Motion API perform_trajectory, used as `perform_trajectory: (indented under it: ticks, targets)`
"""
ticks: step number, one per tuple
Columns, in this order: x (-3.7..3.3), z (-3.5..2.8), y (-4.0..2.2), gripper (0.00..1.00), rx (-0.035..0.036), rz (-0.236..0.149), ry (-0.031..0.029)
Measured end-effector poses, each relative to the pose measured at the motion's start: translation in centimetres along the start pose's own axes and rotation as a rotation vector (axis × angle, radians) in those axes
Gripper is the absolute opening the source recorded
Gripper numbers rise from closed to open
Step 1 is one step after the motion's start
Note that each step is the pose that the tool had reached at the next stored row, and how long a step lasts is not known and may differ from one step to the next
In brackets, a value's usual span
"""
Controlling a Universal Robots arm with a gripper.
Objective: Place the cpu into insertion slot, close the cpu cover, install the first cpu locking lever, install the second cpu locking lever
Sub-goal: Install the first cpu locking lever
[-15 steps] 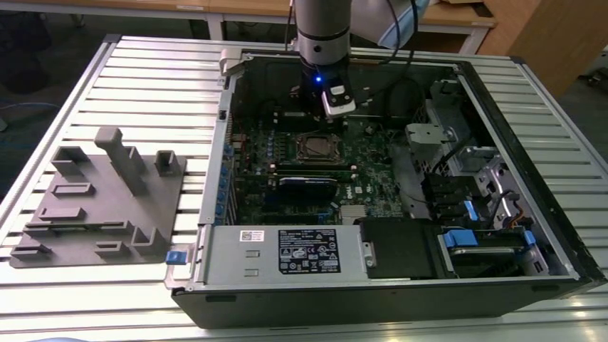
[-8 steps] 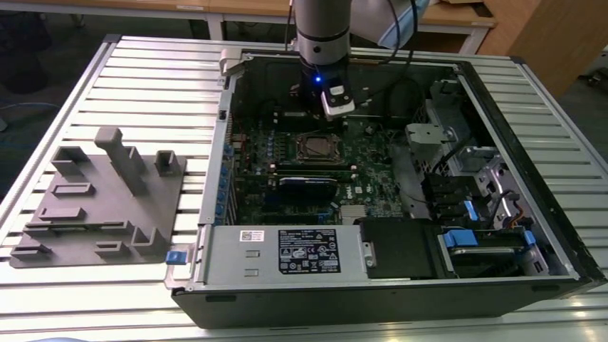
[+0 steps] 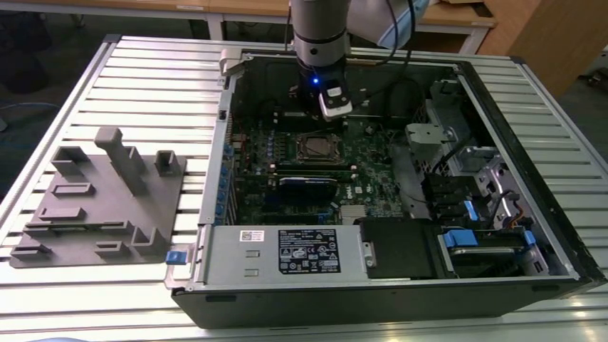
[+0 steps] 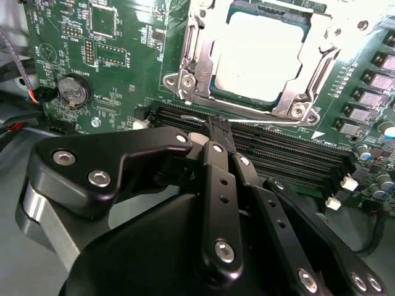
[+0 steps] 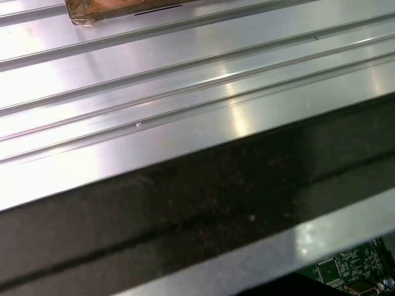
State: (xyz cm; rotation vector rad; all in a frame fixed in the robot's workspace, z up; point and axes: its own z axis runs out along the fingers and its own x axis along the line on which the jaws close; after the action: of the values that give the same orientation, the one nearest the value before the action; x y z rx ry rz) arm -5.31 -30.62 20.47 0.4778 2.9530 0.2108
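The cpu (image 4: pixel 259 55), a flat square with a pale silver top, lies in the insertion slot (image 3: pixel 315 147) on the green motherboard (image 4: pixel 117 74). The cpu cover (image 4: pixel 192 61), a silver metal frame, lies flat around the chip, whose top shows through the window. How the locking levers stand I cannot tell. My gripper (image 4: pixel 217 125) hangs over the long black memory slots (image 4: pixel 278 148) beside the socket, its black fingers together and holding nothing. In the exterior view the gripper (image 3: pixel 334 110) is just behind the socket, a little above the board.
The motherboard sits inside an open black computer case (image 3: pixel 494 128) on a ribbed aluminium table (image 3: pixel 142 78). A grey moulded fixture (image 3: pixel 95 199) lies at the exterior view's left. Drive bays and cables (image 3: pixel 465 192) crowd the case's right side. A coin battery (image 4: pixel 73 90) sits on the board.
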Motion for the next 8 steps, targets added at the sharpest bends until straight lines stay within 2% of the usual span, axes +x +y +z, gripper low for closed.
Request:
perform_trajectory:
  ticks: [4,8]
  targets:
    - [0.32,0.05,-0.11,0.11,-0.0005,0.001,-0.0021]
    - [0.33,0.14,-0.13,0.11,0.003,0.028,-0.0064]
